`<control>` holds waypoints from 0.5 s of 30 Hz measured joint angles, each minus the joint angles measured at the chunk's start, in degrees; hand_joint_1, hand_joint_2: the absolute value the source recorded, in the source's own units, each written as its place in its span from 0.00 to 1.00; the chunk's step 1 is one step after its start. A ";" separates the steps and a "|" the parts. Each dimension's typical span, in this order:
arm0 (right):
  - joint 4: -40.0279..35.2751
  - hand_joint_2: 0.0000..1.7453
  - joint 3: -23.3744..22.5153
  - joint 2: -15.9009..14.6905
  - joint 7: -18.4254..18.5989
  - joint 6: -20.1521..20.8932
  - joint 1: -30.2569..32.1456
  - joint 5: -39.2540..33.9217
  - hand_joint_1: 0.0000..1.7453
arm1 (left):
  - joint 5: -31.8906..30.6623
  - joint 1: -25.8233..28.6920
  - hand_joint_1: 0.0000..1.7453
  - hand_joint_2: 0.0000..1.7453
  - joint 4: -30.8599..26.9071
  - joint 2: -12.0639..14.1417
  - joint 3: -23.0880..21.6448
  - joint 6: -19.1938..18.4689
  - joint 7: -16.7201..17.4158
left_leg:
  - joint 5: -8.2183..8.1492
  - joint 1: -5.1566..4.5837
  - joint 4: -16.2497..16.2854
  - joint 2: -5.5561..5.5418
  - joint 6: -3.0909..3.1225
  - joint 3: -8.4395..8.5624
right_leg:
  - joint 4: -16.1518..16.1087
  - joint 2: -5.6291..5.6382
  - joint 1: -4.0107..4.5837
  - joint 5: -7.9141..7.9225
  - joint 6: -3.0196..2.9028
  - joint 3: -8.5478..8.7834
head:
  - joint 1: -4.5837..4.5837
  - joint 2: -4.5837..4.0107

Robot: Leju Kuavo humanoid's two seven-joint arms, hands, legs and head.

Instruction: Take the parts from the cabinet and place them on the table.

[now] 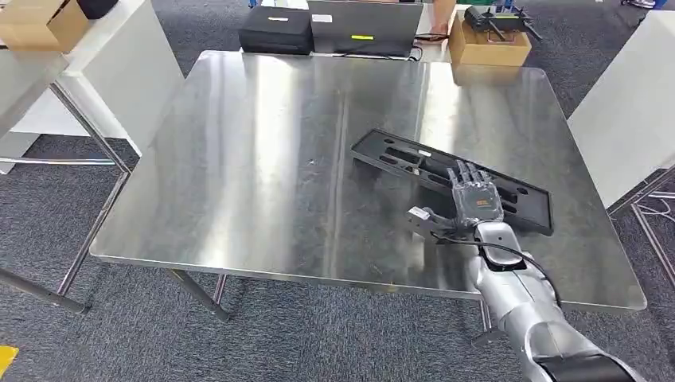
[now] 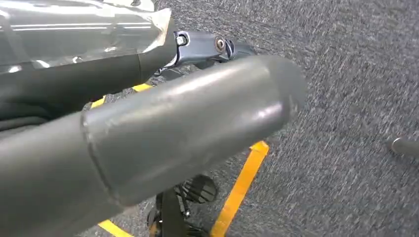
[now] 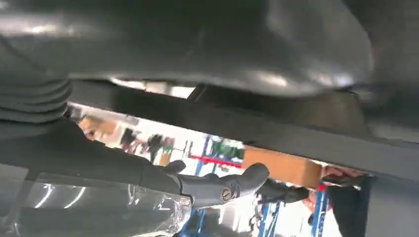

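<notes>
Right hand on the black part, on the right half of the steel table.

The table (image 1: 239, 159) spans the frame; right of centre lies the black slotted part (image 1: 398, 155), the right hand (image 1: 471, 203) resting over its near edge, fingers flat on top. The left hand (image 2: 148, 143) grips nothing.

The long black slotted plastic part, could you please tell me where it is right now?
In the head view, the long black slotted plastic part lies on the steel table, on its right half about midway from front to back, with the robot's right hand resting over it.
</notes>
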 joint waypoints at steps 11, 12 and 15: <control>-45.69 0.00 -5.03 2.95 -18.10 -22.58 24.62 -26.41 0.00 | -0.72 0.12 0.00 0.00 0.00 -0.59 2.10 1.68 -1.77 | -0.24 0.06 -0.03 -0.09 -0.06 -0.05 | 0.00 -0.04 0.02 -0.12 -0.07 0.00 | -0.02 0.00; -49.87 0.00 -5.05 3.54 -19.31 -22.66 27.26 -27.82 0.00 | -0.72 0.09 0.00 0.00 0.00 -0.72 2.29 1.73 -1.79 | -0.26 0.07 -0.03 -0.06 -0.07 -0.05 | 0.00 -0.03 0.03 -0.20 -0.20 0.02 | 0.07 0.00; -57.90 0.00 -4.89 4.72 -20.50 -22.71 32.09 -28.54 0.00 | -0.85 0.04 0.00 0.00 0.00 -0.98 2.91 1.77 -1.79 | -0.31 0.05 -0.04 0.03 -0.07 0.00 | -0.02 0.12 0.02 -0.21 -0.22 0.01 | 0.00 0.00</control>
